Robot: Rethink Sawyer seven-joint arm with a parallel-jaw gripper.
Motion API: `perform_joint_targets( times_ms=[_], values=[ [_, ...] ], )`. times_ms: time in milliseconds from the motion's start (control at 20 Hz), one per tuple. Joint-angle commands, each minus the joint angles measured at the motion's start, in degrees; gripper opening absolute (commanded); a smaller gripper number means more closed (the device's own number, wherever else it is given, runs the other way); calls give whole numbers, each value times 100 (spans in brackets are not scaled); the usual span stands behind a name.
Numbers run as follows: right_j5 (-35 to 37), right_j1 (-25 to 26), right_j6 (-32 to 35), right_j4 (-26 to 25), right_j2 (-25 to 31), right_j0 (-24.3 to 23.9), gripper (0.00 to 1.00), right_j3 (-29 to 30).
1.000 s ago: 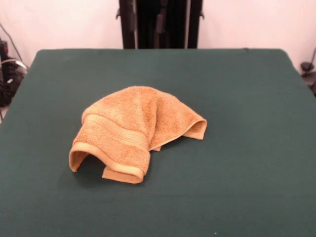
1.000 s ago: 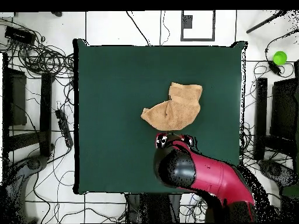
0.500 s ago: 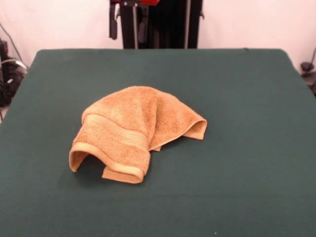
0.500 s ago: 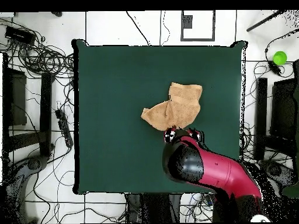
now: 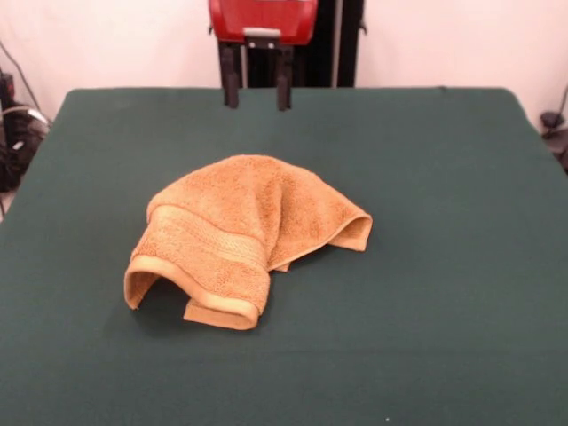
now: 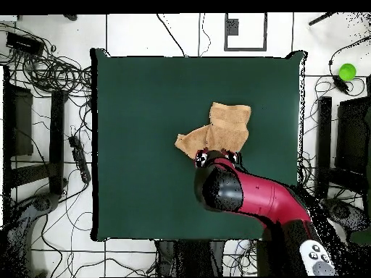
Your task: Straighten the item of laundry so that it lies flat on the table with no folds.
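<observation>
Nearest to the camera in the front view, the tabletop (image 5: 461,337) is bare dark green cloth, and nothing on it is different from half a second ago. A little farther in, the towel (image 5: 244,235) lies in the same crumpled heap, left of the middle of the tabletop: the banded hem is doubled under at the near side, one corner makes a raised loop at the left, and another fold stands open at the right edge. It has not moved or changed shape in the last second. The change is at the far side. The end effector (image 5: 257,91) has come down and forward into the front view, where a second ago only its tips showed and half a second ago only its fingers and the lower edge of its red body showed at the top edge. Its two dark fingers (image 5: 232,89) are apart with nothing between them, and it hangs above the tabletop behind the towel, not touching it. In the overhead view the arm (image 6: 250,197) has swung so that its head covers the edge of the towel nearest to the base. I judge that this is the approach for a first grasp, and the straightening itself is not yet begun.
</observation>
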Motion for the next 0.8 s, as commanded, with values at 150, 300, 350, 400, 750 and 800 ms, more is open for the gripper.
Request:
perform_joint_targets(
  times_ms=[150,300,350,400,750,800],
  values=[
    [-711,104,788,22,1369,-174,100,182],
    [-791,92,849,-16,1420,-153,100,250],
    [-842,81,875,-28,1437,-144,100,293],
    [-891,87,898,-35,1435,-125,100,300],
    [-1641,219,1169,-62,1469,-7,100,294],
    [-1678,258,1179,-41,1467,20,100,266]
  ],
)
